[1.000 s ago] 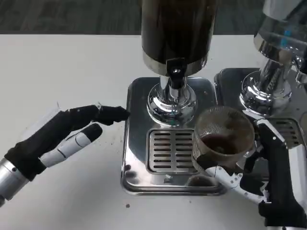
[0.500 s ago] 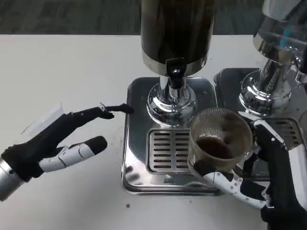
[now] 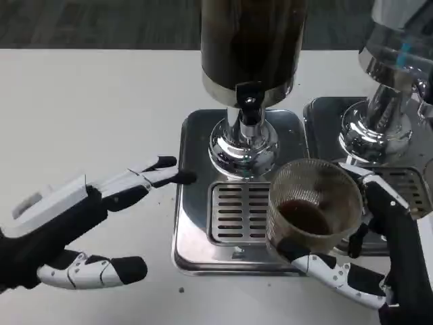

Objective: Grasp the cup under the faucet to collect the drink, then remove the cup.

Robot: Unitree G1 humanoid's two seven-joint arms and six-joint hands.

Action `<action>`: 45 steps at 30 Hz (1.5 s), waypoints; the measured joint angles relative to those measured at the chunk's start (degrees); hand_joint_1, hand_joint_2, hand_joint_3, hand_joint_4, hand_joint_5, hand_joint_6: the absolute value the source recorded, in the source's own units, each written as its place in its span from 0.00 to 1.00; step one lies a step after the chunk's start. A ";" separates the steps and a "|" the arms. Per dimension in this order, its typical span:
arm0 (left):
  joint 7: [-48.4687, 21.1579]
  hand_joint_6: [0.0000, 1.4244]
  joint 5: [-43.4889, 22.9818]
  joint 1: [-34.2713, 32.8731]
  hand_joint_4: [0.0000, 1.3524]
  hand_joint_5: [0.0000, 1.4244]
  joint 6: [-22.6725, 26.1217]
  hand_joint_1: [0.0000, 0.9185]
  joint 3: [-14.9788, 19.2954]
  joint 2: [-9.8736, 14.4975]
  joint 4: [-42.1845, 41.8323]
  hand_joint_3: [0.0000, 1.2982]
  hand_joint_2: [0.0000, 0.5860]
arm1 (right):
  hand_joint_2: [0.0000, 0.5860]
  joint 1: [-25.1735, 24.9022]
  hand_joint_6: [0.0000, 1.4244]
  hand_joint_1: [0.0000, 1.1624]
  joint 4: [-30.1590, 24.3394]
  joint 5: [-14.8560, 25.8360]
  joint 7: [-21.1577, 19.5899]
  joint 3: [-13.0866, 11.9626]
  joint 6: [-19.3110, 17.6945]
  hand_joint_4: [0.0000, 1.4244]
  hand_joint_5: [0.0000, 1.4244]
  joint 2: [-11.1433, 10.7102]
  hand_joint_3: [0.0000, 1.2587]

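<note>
Dispenser tank (image 3: pixel 252 40) cropped at top; right robot hand (image 3: pixel 379 264) seemingly cropped bottom-right.

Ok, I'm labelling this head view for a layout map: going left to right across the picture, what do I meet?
Left hand → drip tray of the dark drink dispenser → ribbed cup with some dark drink → right hand, holding the cup. A second dispenser stands at far right.

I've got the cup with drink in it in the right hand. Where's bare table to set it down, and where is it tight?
Bare white table lies behind the left hand, left of the drip tray. A smaller strip runs in front of the tray, between the hands. It is crowded on the right: the right hand with the cup sits between the dark dispenser and the second dispenser.
</note>
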 measured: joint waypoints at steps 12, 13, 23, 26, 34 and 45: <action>-0.09 0.09 -6.07 5.85 0.02 0.02 0.21 0.00 -1.66 4.06 -7.52 0.11 0.23 | 0.38 4.30 0.85 0.62 -4.13 0.61 2.28 -0.08 -0.02 0.51 0.60 0.25 0.51; -0.09 0.09 -6.29 6.31 0.02 0.02 0.21 0.00 -1.66 4.32 -8.21 0.11 0.23 | 0.38 4.56 0.85 0.62 -4.27 0.76 2.39 -0.07 -0.04 0.51 0.60 0.29 0.52; -0.12 0.09 -7.85 8.67 0.03 0.02 0.33 0.00 -1.71 5.35 -10.42 0.12 0.23 | 0.38 5.75 0.85 0.62 -4.56 1.31 3.04 -0.17 -0.06 0.51 0.60 0.28 0.52; -0.12 0.09 -7.85 8.73 0.03 0.02 0.38 0.00 -1.71 5.35 -10.42 0.12 0.23 | 0.38 5.75 0.85 0.62 -4.60 1.39 3.04 -0.20 -0.08 0.52 0.60 0.28 0.52; -0.14 0.09 -7.85 8.71 0.03 0.02 0.54 0.00 -1.76 5.35 -10.39 0.13 0.23 | 0.38 5.70 0.85 0.62 -4.60 1.46 3.05 -0.28 -0.10 0.52 0.60 0.32 0.53; -0.28 0.09 -7.85 8.51 0.04 0.03 0.97 0.00 -1.90 5.35 -9.98 0.13 0.23 | 0.38 5.36 0.85 0.62 -4.58 1.46 3.05 -0.53 -0.14 0.52 0.61 0.47 0.53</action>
